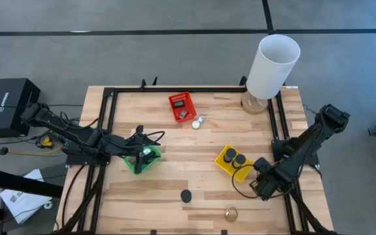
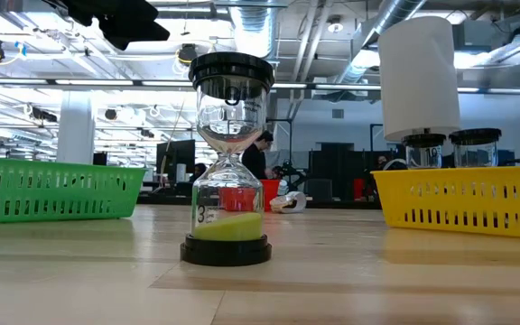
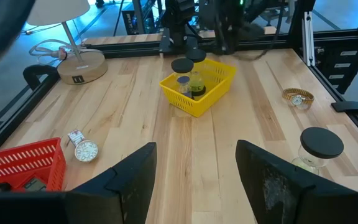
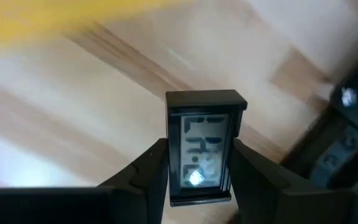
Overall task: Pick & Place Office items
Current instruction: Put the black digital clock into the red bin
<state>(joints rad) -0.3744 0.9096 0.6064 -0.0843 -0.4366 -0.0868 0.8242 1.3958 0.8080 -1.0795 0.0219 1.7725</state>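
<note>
My right gripper (image 1: 264, 188) hangs near the table's right edge, beside the yellow basket (image 1: 224, 156), shut on a small black digital clock (image 4: 201, 146). My left gripper (image 3: 196, 155) is open over the green basket (image 1: 136, 168) at the left, with nothing between its fingers. Two black-capped hourglasses (image 3: 188, 68) stand in the yellow basket. Another hourglass (image 2: 230, 162) with green sand stands on its base near the front edge. A gold wristwatch (image 1: 231, 213) lies at the front right, and a silver watch (image 1: 198, 122) lies beside the red basket (image 1: 173, 101). My right gripper pinches the clock's two long side edges (image 4: 171, 158) between its two fingers. The fingers come from above and point down, and the display faces the wrist camera. The clock hangs above the table top; its lower end shows between the fingers.
A tall white lamp (image 1: 276, 62) stands on a wooden base at the back right corner. A black frame rail (image 1: 279, 130) runs along the table's edges. Bare wood lies in the middle between the three baskets.
</note>
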